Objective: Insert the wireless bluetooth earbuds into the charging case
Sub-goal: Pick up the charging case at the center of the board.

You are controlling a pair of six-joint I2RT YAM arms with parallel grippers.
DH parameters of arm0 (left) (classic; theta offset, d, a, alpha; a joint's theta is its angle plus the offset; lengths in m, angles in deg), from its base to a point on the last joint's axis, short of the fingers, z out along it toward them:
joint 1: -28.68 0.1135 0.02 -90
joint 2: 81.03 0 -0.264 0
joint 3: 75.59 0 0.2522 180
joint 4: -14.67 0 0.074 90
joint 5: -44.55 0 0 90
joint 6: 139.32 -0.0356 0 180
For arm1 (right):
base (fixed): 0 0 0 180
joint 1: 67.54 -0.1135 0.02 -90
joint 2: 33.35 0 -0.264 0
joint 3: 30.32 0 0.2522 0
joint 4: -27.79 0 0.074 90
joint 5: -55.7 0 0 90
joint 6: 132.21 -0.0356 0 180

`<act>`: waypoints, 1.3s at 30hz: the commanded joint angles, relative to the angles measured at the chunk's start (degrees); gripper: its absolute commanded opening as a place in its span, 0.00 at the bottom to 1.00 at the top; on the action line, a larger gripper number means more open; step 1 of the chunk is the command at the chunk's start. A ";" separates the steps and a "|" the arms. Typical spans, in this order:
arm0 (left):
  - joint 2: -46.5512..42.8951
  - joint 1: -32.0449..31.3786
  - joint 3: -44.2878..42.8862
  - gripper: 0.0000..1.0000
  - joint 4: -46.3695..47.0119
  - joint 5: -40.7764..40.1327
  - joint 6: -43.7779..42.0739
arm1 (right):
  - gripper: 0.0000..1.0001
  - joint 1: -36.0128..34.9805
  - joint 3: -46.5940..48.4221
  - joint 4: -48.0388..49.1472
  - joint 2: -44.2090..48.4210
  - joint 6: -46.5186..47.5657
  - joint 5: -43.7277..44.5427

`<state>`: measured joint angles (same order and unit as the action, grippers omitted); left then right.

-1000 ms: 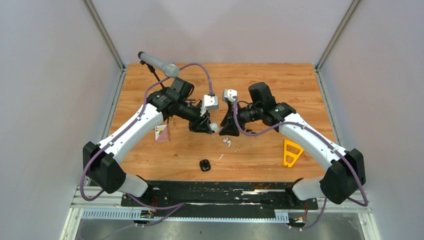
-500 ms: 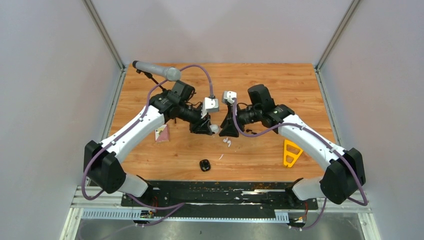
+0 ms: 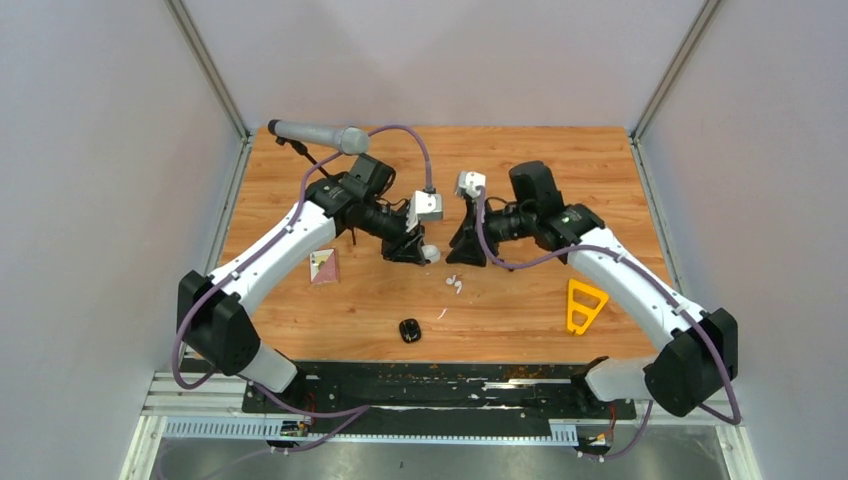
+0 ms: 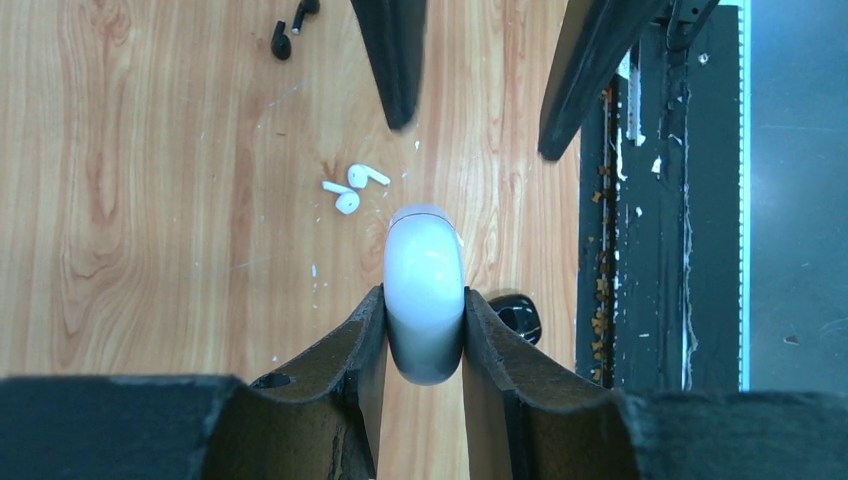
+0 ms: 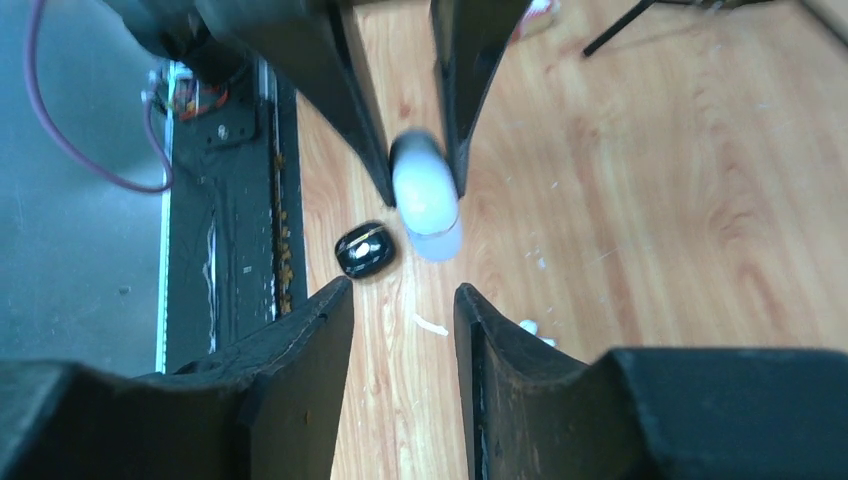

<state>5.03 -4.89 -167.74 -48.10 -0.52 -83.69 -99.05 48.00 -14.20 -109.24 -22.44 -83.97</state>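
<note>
My left gripper point(image 3: 418, 249) is shut on a white charging case point(image 4: 424, 285), held above the table with its lid closed. The case also shows in the top view point(image 3: 430, 253) and the right wrist view point(image 5: 425, 195). My right gripper point(image 5: 402, 290) is open and empty, facing the case a short way to its right point(image 3: 466, 252). Two white earbuds point(image 4: 355, 188) lie together on the wood below the grippers point(image 3: 455, 284). Two black earbuds point(image 4: 290, 25) lie farther off, beyond the right gripper's fingers. A black charging case point(image 3: 410, 330) lies closed near the front edge.
A yellow triangular piece point(image 3: 583, 303) lies at the right front. A grey microphone on a stand point(image 3: 312, 133) stands at the back left, close to my left arm. A pink packet point(image 3: 323, 267) lies at the left. A black rail point(image 3: 440, 380) runs along the near edge.
My right gripper has drawn back to the right, away from the white case. My left gripper has barely moved, still holding the case.
</note>
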 commanded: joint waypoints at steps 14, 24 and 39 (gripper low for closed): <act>8.49 0.16 -12.16 0.00 -10.20 -1.55 -7.71 | 0.60 10.42 50.78 -4.58 -15.67 -12.90 -6.94; 15.61 0.10 -22.03 0.00 -19.08 -2.31 -13.12 | 0.59 10.81 40.94 -3.96 -11.43 -10.67 -5.21; 26.69 0.20 -35.13 0.00 -27.90 -2.59 -17.08 | 0.59 12.06 34.23 -4.45 -7.14 -9.86 -3.87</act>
<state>30.99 -4.93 -199.83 -73.83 -3.67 -99.19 -87.07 83.03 -19.86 -119.01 -32.67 -87.78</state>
